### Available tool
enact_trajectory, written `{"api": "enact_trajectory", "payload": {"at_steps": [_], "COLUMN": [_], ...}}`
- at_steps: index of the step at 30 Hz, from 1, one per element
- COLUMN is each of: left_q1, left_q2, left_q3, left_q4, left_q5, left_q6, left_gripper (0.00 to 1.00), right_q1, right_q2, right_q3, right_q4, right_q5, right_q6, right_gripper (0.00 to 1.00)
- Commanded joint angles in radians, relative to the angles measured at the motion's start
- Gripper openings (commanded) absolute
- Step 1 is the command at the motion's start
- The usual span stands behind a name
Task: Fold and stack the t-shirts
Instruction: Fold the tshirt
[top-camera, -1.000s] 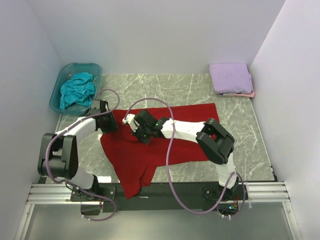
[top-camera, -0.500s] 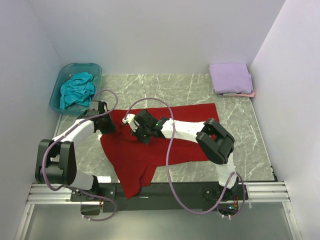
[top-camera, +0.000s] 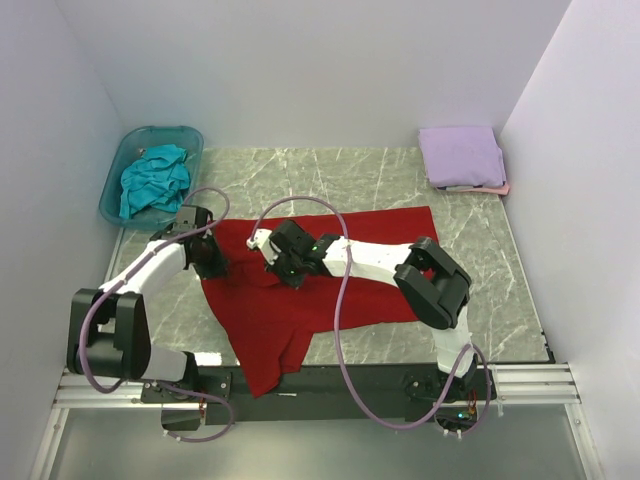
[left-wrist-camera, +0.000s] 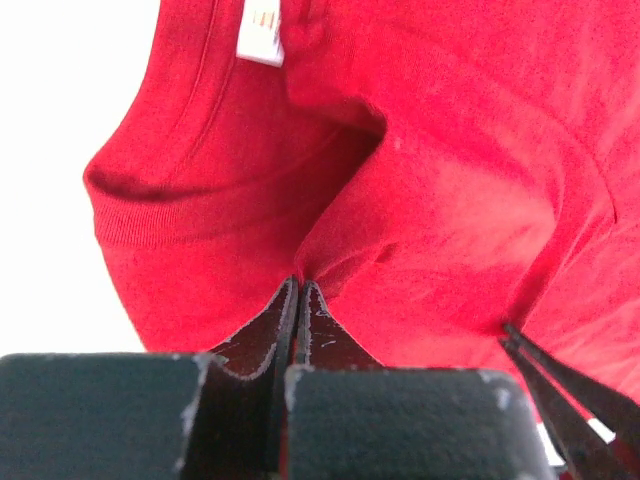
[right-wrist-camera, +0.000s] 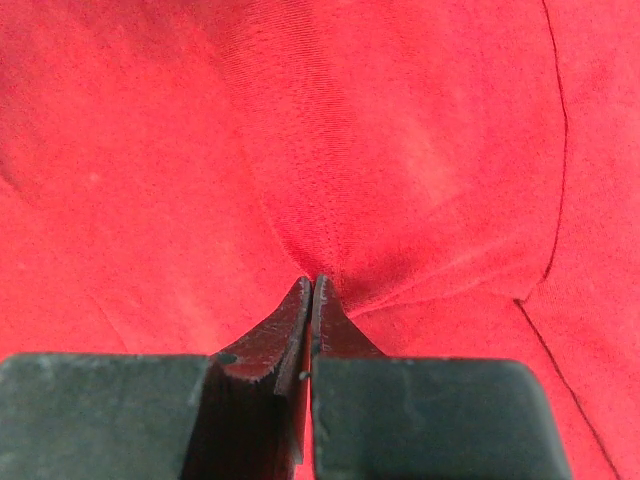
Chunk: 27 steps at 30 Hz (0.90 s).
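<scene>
The deep red t-shirt lies spread on the marble table, one part hanging over the near edge. My left gripper is shut on a pinch of its cloth at the left edge, near the collar and white label. My right gripper is shut on a pinch of the red cloth a little to the right. The folded lavender t-shirt lies on the pale pink one at the back right. The teal t-shirt lies crumpled in the tub.
The translucent blue-green tub stands at the back left corner. White walls close the table on three sides. Purple cables loop over both arms above the red shirt.
My left gripper has moved along the shirt's left edge a little toward the near side. My right gripper has stayed nearly in place.
</scene>
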Motion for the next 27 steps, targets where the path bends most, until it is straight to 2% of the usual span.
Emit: {"api": "enact_trajectory", "payload": {"at_steps": [1,10,19,26,27], "left_q1": [-0.002,0.000,-0.002,-0.002,-0.002], "left_q2": [-0.060,-0.051,-0.109,-0.131,-0.126], "left_q3": [0.029,0.072,-0.073,-0.156,-0.158], "left_q4": [-0.088,-0.167,-0.139,-0.096,-0.095], "left_q5": [0.017,0.041,0.138,0.129,0.114], "left_q6": [-0.032,-0.032,-0.117,-0.166,-0.166], "left_gripper": [0.01,0.01,0.01,0.02,0.03], "right_q1": [-0.011,-0.024,-0.027,-0.030,-0.031], "right_q2": [-0.084,-0.136,-0.095,-0.053,-0.050], "right_q3": [-0.011,-0.011,-0.025,-0.008,-0.008], "right_q4": [-0.032,-0.079,-0.107,-0.118,-0.119], "right_q5": [0.037,0.003,-0.018,-0.034,-0.037], "right_q6": [-0.027,-0.050,-0.057,-0.058,-0.057], "right_gripper": [0.00,0.00,0.00,0.02,0.05]}}
